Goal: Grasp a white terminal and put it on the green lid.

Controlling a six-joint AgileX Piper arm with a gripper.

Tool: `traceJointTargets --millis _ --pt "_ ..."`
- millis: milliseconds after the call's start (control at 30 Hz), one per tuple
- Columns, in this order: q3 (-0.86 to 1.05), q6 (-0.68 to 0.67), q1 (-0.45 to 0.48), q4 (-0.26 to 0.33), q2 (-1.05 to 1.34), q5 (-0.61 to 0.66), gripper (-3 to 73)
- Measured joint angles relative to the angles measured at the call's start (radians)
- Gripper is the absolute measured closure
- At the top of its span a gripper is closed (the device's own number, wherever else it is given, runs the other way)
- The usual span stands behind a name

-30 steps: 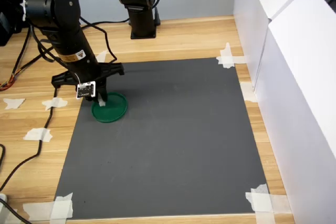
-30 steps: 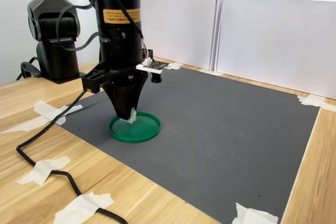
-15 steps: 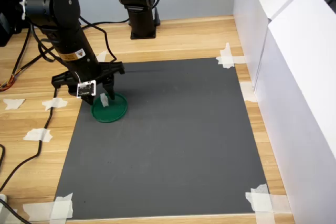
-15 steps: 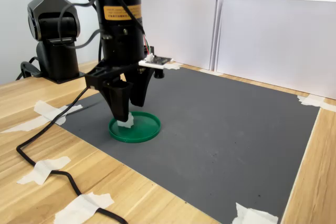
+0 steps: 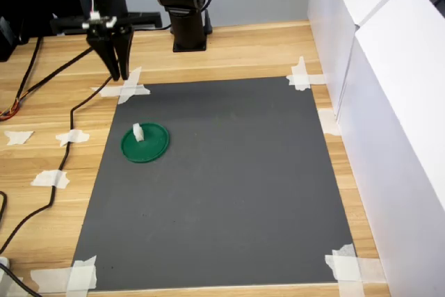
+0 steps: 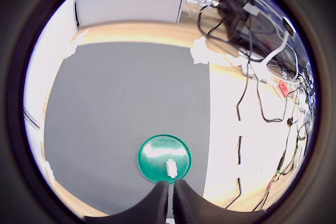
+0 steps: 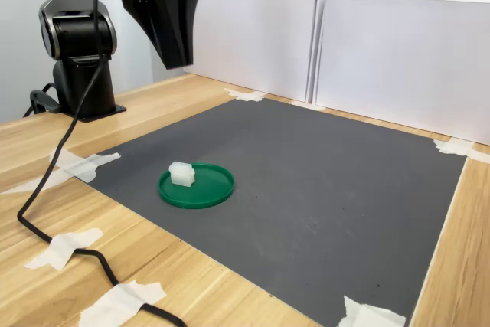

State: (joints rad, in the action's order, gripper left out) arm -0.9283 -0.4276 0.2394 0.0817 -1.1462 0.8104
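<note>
The white terminal (image 5: 138, 131) (image 7: 181, 174) (image 6: 170, 168) stands on the green lid (image 5: 151, 148) (image 7: 208, 191) (image 6: 154, 153), near the lid's rim, with nothing touching it. The lid lies on the dark grey mat, toward the first exterior view's left. My gripper (image 5: 118, 67) (image 7: 178, 57) (image 6: 169, 199) hangs high above the table, behind the lid in the first exterior view. Its fingers are slightly apart with nothing between them. In the wrist view the lid and terminal sit just beyond the fingertips, far below.
The dark grey mat (image 5: 229, 179) is taped to the wooden table with white tape pieces (image 5: 124, 90). White panels (image 5: 389, 88) wall the first exterior view's right. A black arm base (image 5: 185, 5) stands at the back. A black cable (image 7: 69, 243) trails over the table.
My gripper has left the terminal standing on the lid, risen well above the table, moved back past the mat's edge and nearly closed its fingers.
</note>
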Motion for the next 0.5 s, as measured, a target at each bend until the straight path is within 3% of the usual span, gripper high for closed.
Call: traceJointTargets --millis 267,500 --pt "0.296 0.160 0.000 0.017 0.448 -0.265 71.1" --pt "0.533 0.211 0.000 0.023 0.694 -0.530 71.1"
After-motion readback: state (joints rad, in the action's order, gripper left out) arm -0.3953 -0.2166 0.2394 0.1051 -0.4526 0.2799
